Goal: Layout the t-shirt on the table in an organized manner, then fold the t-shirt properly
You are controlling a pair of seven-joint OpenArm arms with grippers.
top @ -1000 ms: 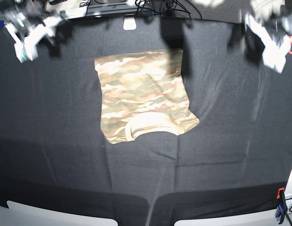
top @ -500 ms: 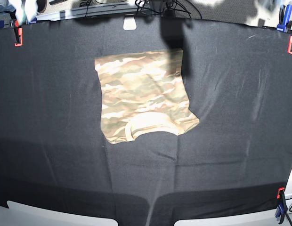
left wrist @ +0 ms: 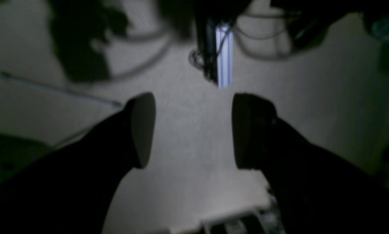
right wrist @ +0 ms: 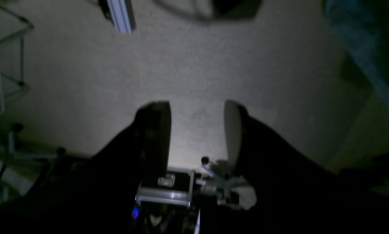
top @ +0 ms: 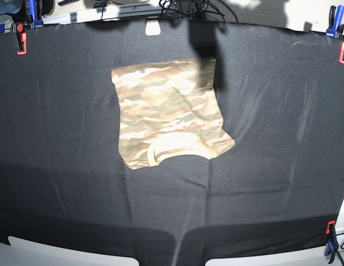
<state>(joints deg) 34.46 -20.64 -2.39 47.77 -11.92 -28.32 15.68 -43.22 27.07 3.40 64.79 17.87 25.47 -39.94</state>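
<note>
With the tan-and-olive camouflage cloth t-shirt (top: pixel 169 113) lying folded above centre frame on the black-draped table (top: pixel 283 127), I judged it best to leave it untouched, left gripper (left wrist: pixel 193 130) and right gripper (right wrist: pixel 196 133) fingers spread and empty.

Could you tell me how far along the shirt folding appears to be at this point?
Done, apparently: the t-shirt lies on the table as a compact folded block, collar showing at its near edge, sleeves tucked out of sight. In hand: nothing. The left gripper and right gripper are open and empty, looking at floor off the table, and neither arm shows in the base view. Left: little, perhaps squaring the skewed near edge.
</note>
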